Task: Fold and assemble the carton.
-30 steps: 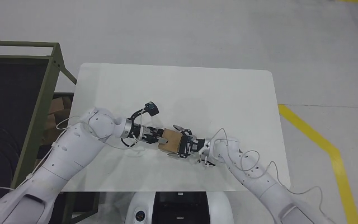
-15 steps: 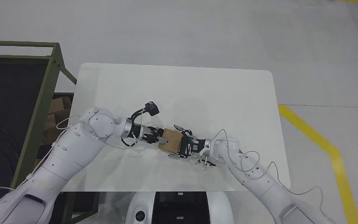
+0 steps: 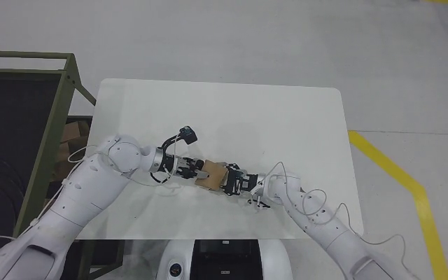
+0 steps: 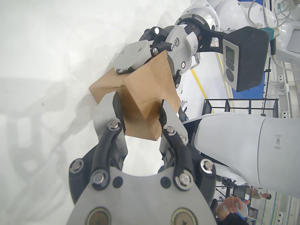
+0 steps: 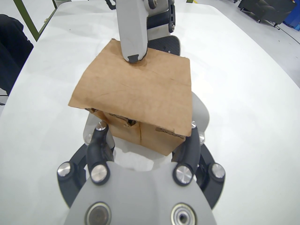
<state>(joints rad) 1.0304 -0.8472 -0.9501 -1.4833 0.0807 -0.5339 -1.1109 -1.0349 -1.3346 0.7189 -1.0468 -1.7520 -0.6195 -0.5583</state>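
Arms from both sides meet at a brown carton in the top view. It is near the middle of the white table, a little toward the robot's side. The left gripper has one end and the right gripper has the other. The carton, about square from above, runs from one gripper to the other, across the table and a little slanted. A green rack stands beside the table, and brown cardboard pieces lie in it.

In the left wrist view, the left gripper's two fingers squeeze the carton from both sides, so this gripper is clamped on it. The end near this camera has a bent, pointed fold, which cannot be made out from above. The far end points at the right gripper, which bites onto it. I cannot tell if the carton touches the table.

In the right wrist view, the right gripper's fingers hug both sides of the near end, tight on the carton. Folded flaps shut this end, with a seam down the middle and a small hole. What is inside the carton cannot be seen. The flat top panel faces up and sticks out a bit over the flaps. At the far end, one left finger presses down on the top and the other is under it.
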